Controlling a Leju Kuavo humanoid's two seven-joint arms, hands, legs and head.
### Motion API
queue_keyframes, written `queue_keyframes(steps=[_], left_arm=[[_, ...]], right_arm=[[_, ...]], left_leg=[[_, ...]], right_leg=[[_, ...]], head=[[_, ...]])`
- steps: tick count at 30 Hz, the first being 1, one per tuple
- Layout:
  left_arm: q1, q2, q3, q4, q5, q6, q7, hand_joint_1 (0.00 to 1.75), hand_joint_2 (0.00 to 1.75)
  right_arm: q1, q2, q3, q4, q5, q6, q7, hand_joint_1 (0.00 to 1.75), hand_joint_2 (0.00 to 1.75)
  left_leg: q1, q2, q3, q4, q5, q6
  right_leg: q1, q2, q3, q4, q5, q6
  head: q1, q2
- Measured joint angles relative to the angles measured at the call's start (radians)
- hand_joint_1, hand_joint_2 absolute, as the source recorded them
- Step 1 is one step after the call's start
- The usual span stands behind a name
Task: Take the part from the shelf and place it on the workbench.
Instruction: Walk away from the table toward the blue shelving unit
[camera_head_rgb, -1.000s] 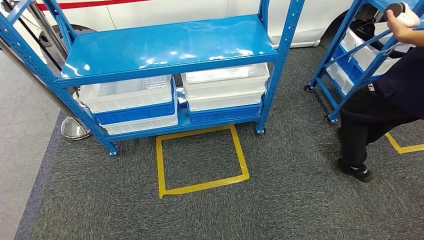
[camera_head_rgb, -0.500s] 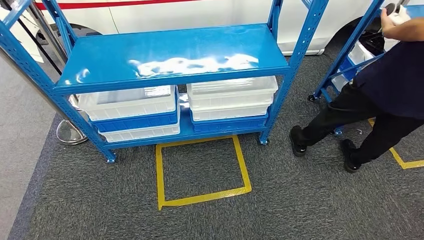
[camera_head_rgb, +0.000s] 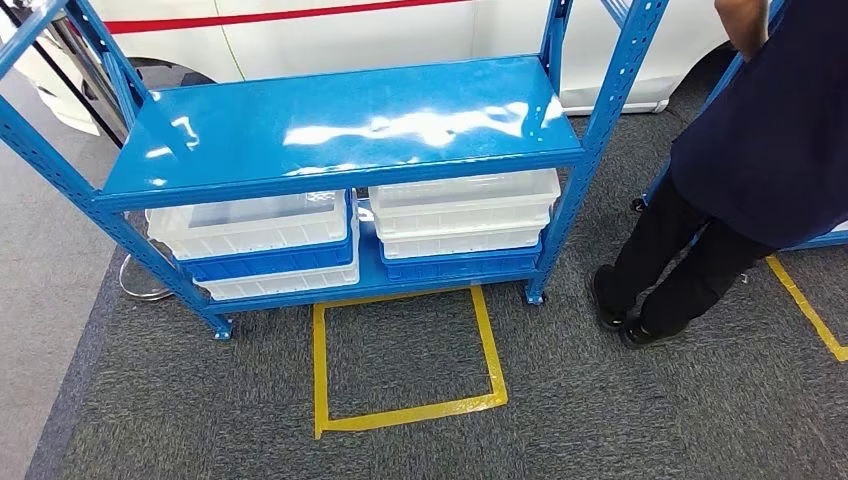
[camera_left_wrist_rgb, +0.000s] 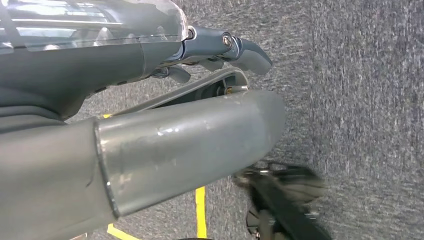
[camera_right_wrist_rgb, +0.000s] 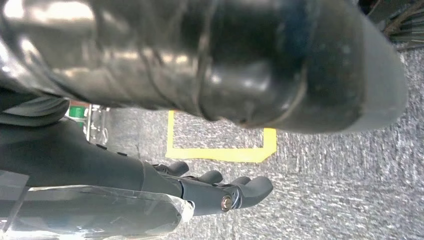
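Glossy metal shelf (camera_head_rgb: 340, 120), rough carpet (camera_head_rgb: 600, 410)

Person (camera_head_rgb: 760, 140): seen standing at the right, dark clothes, black shoes.
Tape square (camera_head_rgb: 405, 355): yellow, laid on grey carpet (camera_head_rgb: 600, 410).
Car (camera_head_rgb: 330, 30): white, parked behind.

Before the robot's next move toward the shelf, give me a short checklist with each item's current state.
1. Left hand free: ok, hanging above the carpet, holding nothing.
2. Right hand free: ok, fingers loosely extended, nothing held.
3. Blue shelf ahead: ok, top board bare, stacked bins underneath.
4. Part located: cannot tell, none seen on the board or in the bins.
5. Path clear: not ok, a person stands close beside the shelf's right post.
6. Yellow floor square unoccupied: ok.
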Motion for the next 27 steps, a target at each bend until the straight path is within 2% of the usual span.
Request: queue_keyframes(steps=[1,2,3,4,5,8,9,10,12,13,14,15,16,17,18,19,22,24,25,27], left_arm=[[0.002,-0.001,0.001,0.0,0.0,0.0,0.0,0.0,0.0],[0.003,-0.001,0.003,0.0,-0.001,0.0,0.0,0.0,0.0],[0.002,-0.001,0.005,0.0,-0.001,0.001,0.0,0.0,0.0],[0.001,-0.001,0.008,0.0,-0.002,0.001,0.0,0.0,0.0],[0.001,-0.001,0.01,0.0,-0.002,0.001,0.0,0.0,0.0],[0.005,-0.003,0.015,-0.001,-0.002,0.001,0.0,0.0,0.0],[0.005,-0.004,0.016,-0.001,-0.002,0.001,0.001,0.0,0.0],[0.004,-0.005,0.016,-0.001,-0.003,0.001,0.001,0.0,0.0],[0.001,-0.006,0.017,-0.001,-0.005,0.001,0.001,0.0,0.0],[0.0,-0.006,0.017,-0.001,-0.007,0.001,0.001,0.0,0.0],[0.0,-0.007,0.018,-0.001,-0.008,0.001,0.001,0.0,0.0],[0.0,-0.008,0.018,-0.001,-0.009,0.001,0.001,0.0,0.0],[0.001,-0.008,0.018,-0.001,-0.01,0.001,0.002,0.0,0.0],[0.002,-0.009,0.019,-0.001,-0.01,0.001,0.002,0.0,0.0],[0.002,-0.009,0.019,-0.001,-0.01,0.001,0.002,0.0,0.0],[0.002,-0.009,0.019,-0.001,-0.01,0.001,0.002,0.0,0.0],[-0.003,-0.01,0.021,-0.001,-0.011,0.001,0.002,0.0,0.0],[-0.004,-0.011,0.021,-0.002,-0.012,0.001,0.002,0.0,0.0],[-0.004,-0.012,0.021,-0.002,-0.012,0.001,0.002,0.0,0.0],[-0.004,-0.012,0.022,-0.002,-0.012,0.001,0.002,0.0,0.0]], right_arm=[[0.0,0.0,0.0,0.0,-0.001,0.0,0.0,0.0,0.0],[0.001,0.001,-0.001,0.0,-0.002,0.0,0.001,0.0,0.0],[0.001,0.002,-0.001,0.001,-0.002,0.0,0.001,0.0,0.0],[0.001,0.003,-0.002,0.001,-0.002,0.0,0.002,0.0,0.0],[0.001,0.004,-0.002,0.002,-0.002,0.0,0.004,0.0,0.0],[-0.003,0.002,-0.002,0.001,-0.002,-0.001,0.006,0.0,0.0],[-0.003,0.002,-0.002,0.001,-0.003,-0.002,0.006,0.0,0.0],[-0.003,0.001,-0.002,0.001,-0.003,-0.003,0.007,0.0,0.0],[-0.003,0.001,-0.002,0.001,-0.003,-0.004,0.007,0.0,0.0],[-0.003,0.001,-0.002,0.001,-0.003,-0.004,0.007,0.0,0.0],[-0.002,0.001,-0.002,0.002,-0.003,-0.004,0.007,0.0,0.0],[-0.001,0.001,-0.002,0.001,-0.003,-0.004,0.007,0.0,0.0],[0.0,0.0,-0.003,0.001,-0.003,-0.004,0.007,0.0,0.0],[0.002,-0.001,-0.003,0.001,-0.003,-0.004,0.008,0.0,0.0],[0.003,-0.001,-0.004,0.001,-0.003,-0.004,0.007,0.0,0.0],[0.003,-0.002,-0.005,0.001,-0.003,-0.004,0.007,0.0,0.0],[-0.001,-0.001,-0.006,0.001,-0.004,-0.004,0.007,0.0,0.0],[-0.001,-0.001,-0.006,0.001,-0.004,-0.004,0.007,0.0,0.0],[-0.001,0.0,-0.006,0.001,-0.004,-0.004,0.007,0.0,0.0],[0.0,-0.001,-0.007,0.001,-0.005,-0.005,0.007,0.0,0.0]], left_leg=[[-0.002,0.003,0.015,-0.065,0.056,0.007],[-0.007,0.009,0.029,-0.123,0.097,0.016],[-0.013,0.016,0.038,-0.172,0.116,0.025],[-0.018,0.021,0.043,-0.199,0.124,0.032],[-0.022,0.024,0.041,-0.205,0.117,0.036],[-0.016,0.018,0.064,-0.231,0.132,0.048],[-0.012,0.016,0.075,-0.24,0.134,0.052],[-0.01,0.015,0.083,-0.246,0.134,0.057],[-0.01,0.01,0.093,-0.247,0.124,0.063],[-0.011,0.007,0.099,-0.246,0.118,0.064],[-0.011,0.004,0.109,-0.246,0.11,0.062],[-0.01,0.0,0.12,-0.245,0.101,0.059],[-0.009,-0.003,0.133,-0.244,0.09,0.056],[-0.01,-0.005,0.144,-0.243,0.08,0.051],[-0.011,-0.007,0.149,-0.24,0.07,0.044],[-0.012,-0.008,0.152,-0.238,0.064,0.039],[-0.011,-0.01,0.156,-0.242,0.053,0.023],[-0.009,-0.006,0.146,-0.207,0.032,0.01],[-0.007,-0.003,0.122,-0.159,0.011,0.005],[-0.004,-0.001,0.037,-0.02,-0.035,-0.003]], right_leg=[[0.001,-0.001,0.01,-0.001,-0.008,0.001],[0.002,-0.002,0.02,-0.001,-0.015,0.003],[0.002,-0.003,0.025,-0.001,-0.02,0.006],[0.002,-0.004,0.026,-0.002,-0.025,0.011],[0.001,-0.005,0.029,-0.003,-0.029,0.017],[0.002,-0.001,0.04,0.002,-0.046,0.036],[0.002,0.005,0.032,0.027,-0.061,0.04],[0.0,0.012,0.008,0.074,-0.083,0.043],[-0.002,0.019,-0.071,0.198,-0.129,0.048],[-0.003,0.019,-0.105,0.242,-0.132,0.05],[-0.004,0.019,-0.122,0.251,-0.115,0.052],[-0.004,0.019,-0.119,0.221,-0.075,0.053],[-0.005,0.02,-0.101,0.16,-0.025,0.053],[-0.005,0.021,-0.08,0.104,0.011,0.051],[-0.004,0.023,-0.06,0.055,0.031,0.047],[-0.002,0.025,-0.049,0.027,0.035,0.043],[0.002,0.025,-0.037,0.011,0.019,0.025],[-0.002,0.022,-0.021,-0.002,0.014,0.013],[-0.003,0.02,-0.011,-0.007,0.011,0.008],[-0.002,0.018,0.002,-0.01,0.001,0.002]], head=[[0.0,0.0],[0.0,0.0],[0.0,0.0],[0.0,0.0],[0.0,0.0],[0.0,0.0],[0.0,0.0],[0.0,0.0],[0.0,0.0],[0.0,0.0],[0.001,0.0],[0.001,0.0],[0.001,0.0],[0.001,0.0],[0.001,0.0],[0.001,0.0],[0.001,0.0],[0.001,0.0],[0.0,0.0],[0.0,0.0]])
